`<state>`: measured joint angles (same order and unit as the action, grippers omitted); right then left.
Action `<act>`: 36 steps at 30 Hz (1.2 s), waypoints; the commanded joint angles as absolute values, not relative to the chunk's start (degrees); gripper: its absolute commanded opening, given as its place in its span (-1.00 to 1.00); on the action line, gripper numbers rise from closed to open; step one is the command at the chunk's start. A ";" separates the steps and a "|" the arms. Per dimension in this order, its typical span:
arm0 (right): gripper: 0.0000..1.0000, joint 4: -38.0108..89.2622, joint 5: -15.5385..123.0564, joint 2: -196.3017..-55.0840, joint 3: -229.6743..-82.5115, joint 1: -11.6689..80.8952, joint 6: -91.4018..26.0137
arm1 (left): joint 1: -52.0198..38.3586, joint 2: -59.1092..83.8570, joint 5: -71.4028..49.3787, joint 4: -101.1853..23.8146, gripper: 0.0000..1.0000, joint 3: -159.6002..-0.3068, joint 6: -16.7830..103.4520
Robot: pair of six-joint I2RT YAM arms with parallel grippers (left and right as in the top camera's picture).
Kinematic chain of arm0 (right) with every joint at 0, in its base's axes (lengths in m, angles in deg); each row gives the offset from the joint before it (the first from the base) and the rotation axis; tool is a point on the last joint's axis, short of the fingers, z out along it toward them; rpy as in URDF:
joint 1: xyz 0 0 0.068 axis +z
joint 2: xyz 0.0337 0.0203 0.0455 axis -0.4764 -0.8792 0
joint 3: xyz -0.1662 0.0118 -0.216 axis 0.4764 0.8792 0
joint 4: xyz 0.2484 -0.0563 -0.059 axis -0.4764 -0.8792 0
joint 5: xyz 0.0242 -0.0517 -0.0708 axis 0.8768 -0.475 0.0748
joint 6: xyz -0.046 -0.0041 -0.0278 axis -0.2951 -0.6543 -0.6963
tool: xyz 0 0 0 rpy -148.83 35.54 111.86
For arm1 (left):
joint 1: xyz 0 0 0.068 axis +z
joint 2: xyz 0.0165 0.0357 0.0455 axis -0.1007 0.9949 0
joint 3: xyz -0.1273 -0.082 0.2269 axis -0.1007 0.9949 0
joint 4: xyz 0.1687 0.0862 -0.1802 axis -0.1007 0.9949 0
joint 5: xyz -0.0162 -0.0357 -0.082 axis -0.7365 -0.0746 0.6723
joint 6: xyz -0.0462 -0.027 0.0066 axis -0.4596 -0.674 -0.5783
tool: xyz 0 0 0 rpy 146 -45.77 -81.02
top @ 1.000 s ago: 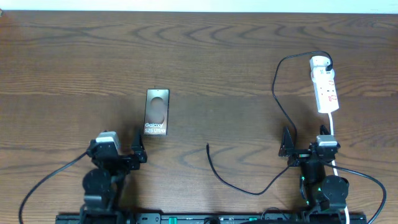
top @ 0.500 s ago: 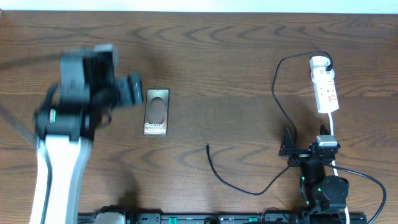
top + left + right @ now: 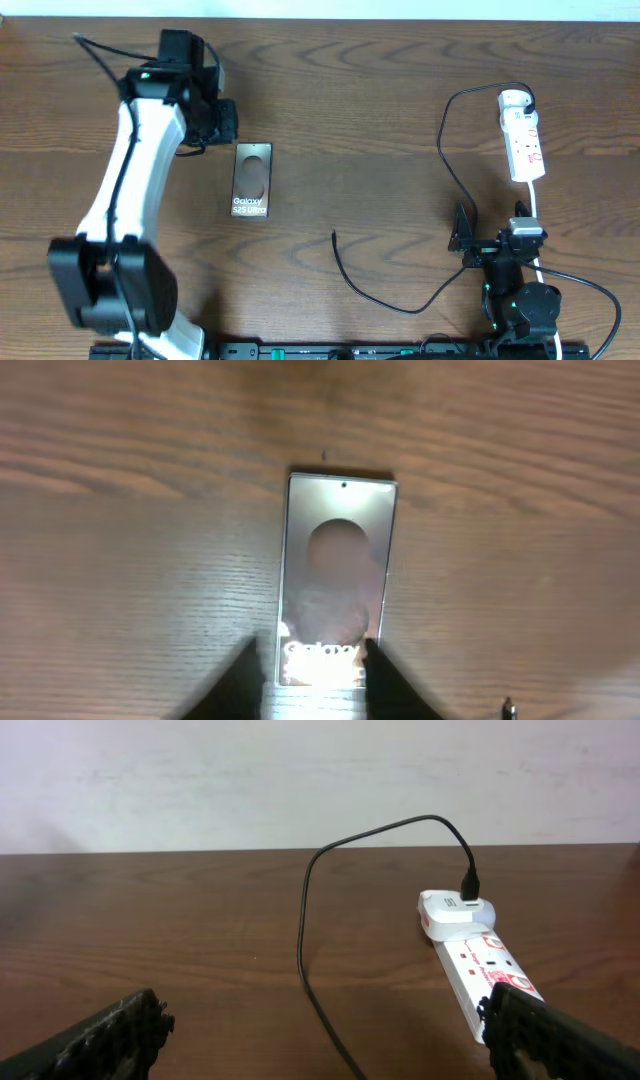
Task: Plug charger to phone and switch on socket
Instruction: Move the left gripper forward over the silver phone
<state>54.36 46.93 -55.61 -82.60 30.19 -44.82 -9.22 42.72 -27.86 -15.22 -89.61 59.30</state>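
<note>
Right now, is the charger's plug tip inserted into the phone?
No, the plug tip lies loose, clearly apart from the phone, to its lower right in the overhead view.

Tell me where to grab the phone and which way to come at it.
Grip the phone across its two long edges, near the end away from the white lettering, coming straight down from above. It lies flat, screen up, on the table, so only its thin sides offer purchase, and its narrow width probably suits the jaws better than its length.
</note>
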 commanded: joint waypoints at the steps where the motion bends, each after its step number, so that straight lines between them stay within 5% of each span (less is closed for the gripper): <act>1: 0.99 54.09 46.47 -55.30 -82.53 30.32 -44.96 | -9.07 44.73 -27.23 -14.87 0.96 -90.42 59.39; 36: 0.98 54.09 46.47 -55.30 -82.53 30.32 -44.98 | -15.26 48.58 -34.14 -25.32 0.96 -78.49 54.80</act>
